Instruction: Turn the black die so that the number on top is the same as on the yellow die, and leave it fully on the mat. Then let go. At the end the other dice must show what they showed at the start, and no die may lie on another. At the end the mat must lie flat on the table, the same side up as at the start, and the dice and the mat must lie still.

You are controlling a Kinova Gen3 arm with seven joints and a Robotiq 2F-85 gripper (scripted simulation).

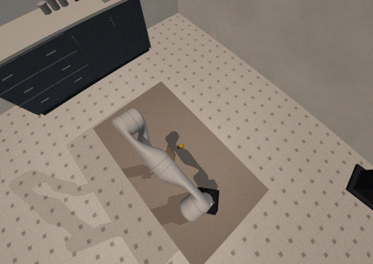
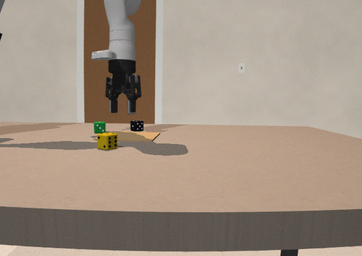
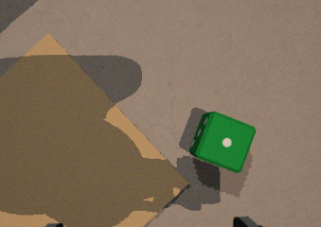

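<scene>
My gripper (image 2: 122, 112) (image 3: 151, 224) is open and empty, pointing down above the table; the arm hides it in the top view. The black die (image 2: 136, 125) stands on the table behind the mat (image 1: 170, 153) (image 2: 154, 135) (image 3: 40, 118). Five pips show on its front side; its top is too foreshortened to read. The yellow die (image 1: 181, 146) (image 2: 107, 141) stands off the mat; its top, seen at a shallow angle, appears to show three. The green die (image 2: 99, 127) (image 3: 226, 143) stands on the table beside a mat corner, with one on top. The mat lies flat.
The arm (image 1: 159, 161) reaches across the table (image 1: 239, 183) (image 2: 217, 175) from its black base (image 1: 214, 202) and covers part of the mat in the top view. Arm shadows fall over the mat and the table.
</scene>
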